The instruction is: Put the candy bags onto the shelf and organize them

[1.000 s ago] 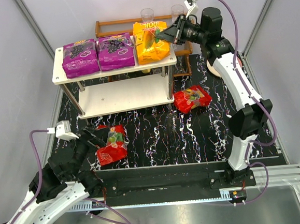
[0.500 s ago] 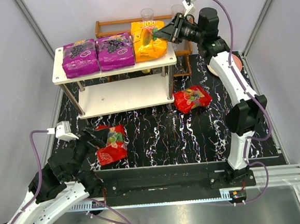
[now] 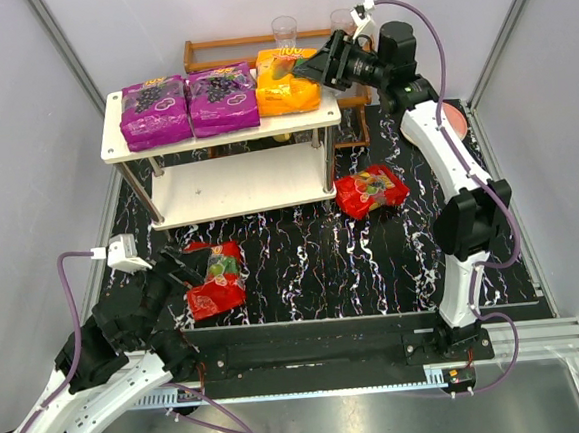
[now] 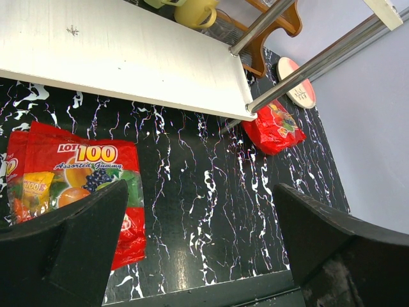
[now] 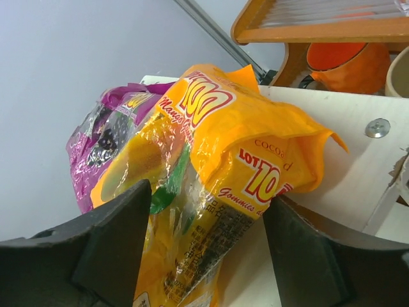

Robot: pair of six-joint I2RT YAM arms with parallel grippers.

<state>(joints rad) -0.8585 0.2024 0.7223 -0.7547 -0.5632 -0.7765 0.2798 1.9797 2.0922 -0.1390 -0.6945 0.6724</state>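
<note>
On the top board of the white shelf (image 3: 114,132), at its right end, lies the orange bag (image 3: 285,82), label up and a little askew, its left edge touching the right purple bag (image 3: 223,98). The left purple bag (image 3: 154,112) sits just beside that one, so the three form a row across the board. The right gripper (image 3: 310,67) reaches in from the right and is letting go of the orange bag's right end: in the right wrist view the crumpled yellow plastic (image 5: 211,160) fills the gap between the two fingers (image 5: 108,243) and touches both, with a purple bag (image 5: 105,137) showing behind it and bare white board (image 5: 348,173) to the right. The shelf's lower board (image 3: 237,185) carries no bag.

Two red bags are down on the black marbled table (image 3: 313,265). The far red bag (image 3: 370,191) lies just off the shelf's front right leg; the near red bag (image 3: 215,279) lies toward the left front, well apart from it. The left gripper (image 3: 178,268) hovers at the near red bag's left side with its fingers spread wide and nothing between them; its wrist camera shows that bag (image 4: 77,179) under the left finger.

Behind the shelf stands a brown wooden rack (image 3: 221,49) with clear glasses (image 3: 284,28) on top.
</note>
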